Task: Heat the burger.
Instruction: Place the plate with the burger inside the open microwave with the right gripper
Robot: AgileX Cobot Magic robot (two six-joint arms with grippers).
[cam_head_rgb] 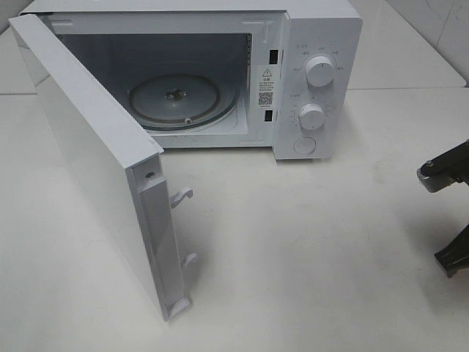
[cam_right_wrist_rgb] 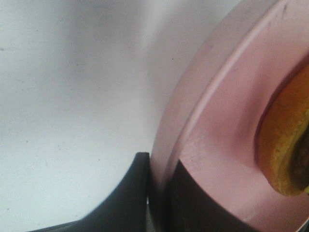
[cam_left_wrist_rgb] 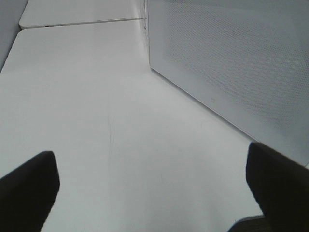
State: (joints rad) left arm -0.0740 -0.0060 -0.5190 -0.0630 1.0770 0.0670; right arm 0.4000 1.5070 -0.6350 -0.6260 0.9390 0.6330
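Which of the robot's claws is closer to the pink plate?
Right. The right gripper pinches the rim of the plate; the left gripper hangs open beside the microwave door.

We see the left gripper's (cam_left_wrist_rgb: 150,162) fingers (cam_left_wrist_rgb: 29,188) matte black, blunt and rounded at the tips; the right gripper's (cam_right_wrist_rgb: 159,163) fingers (cam_right_wrist_rgb: 128,198) are black too, with curved edges. From above, the right arm (cam_head_rgb: 451,163) shows black, with a grey ribbed piece (cam_head_rgb: 426,177).

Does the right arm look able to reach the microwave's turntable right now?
Probably yes. The door stands swung wide to the left, the turntable is bare, and the visible table before the opening is free. The right gripper is shut on the pink plate.
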